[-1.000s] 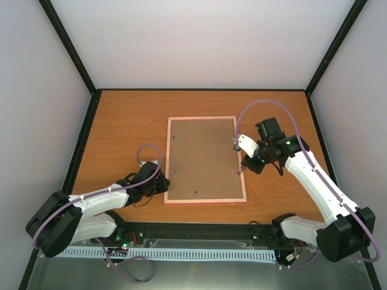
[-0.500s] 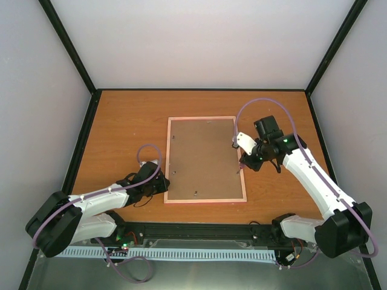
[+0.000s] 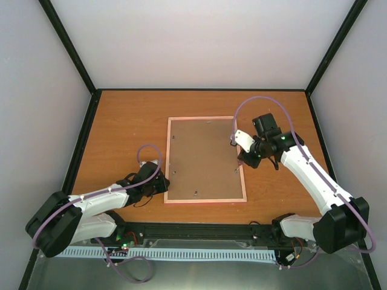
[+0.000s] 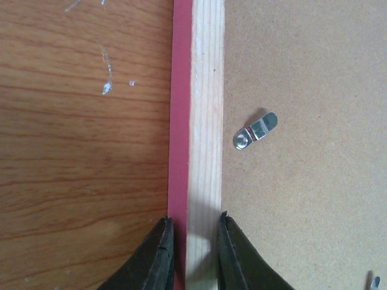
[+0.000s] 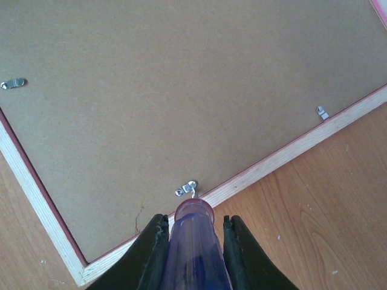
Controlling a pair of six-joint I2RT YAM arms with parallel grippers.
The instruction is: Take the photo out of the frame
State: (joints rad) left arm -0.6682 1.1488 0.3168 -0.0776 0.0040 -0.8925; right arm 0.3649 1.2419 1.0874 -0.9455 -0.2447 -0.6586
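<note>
The frame point(image 3: 205, 199) is lying face down in the middle of the table point(image 3: 121, 127), with its brown backing board point(image 3: 202, 157) facing up. The photo is not showing; the board is covering whatever sits inside the frame.

At the frame's left rail, close to its near-left corner, the left gripper point(image 4: 193, 226) is pinching the pale wooden strip. Its jaws are narrow, one finger against the pink outer edge and the other on the board side. A small metal clip point(image 4: 255, 131) is lying on the board just inside that rail.

Over the frame's right rail, the right gripper point(image 5: 193, 220) is clamping a tool point(image 5: 193, 248) with a translucent purple handle. The tool's thin tip is meeting another clip point(image 5: 186, 189) at the board's edge.
</note>
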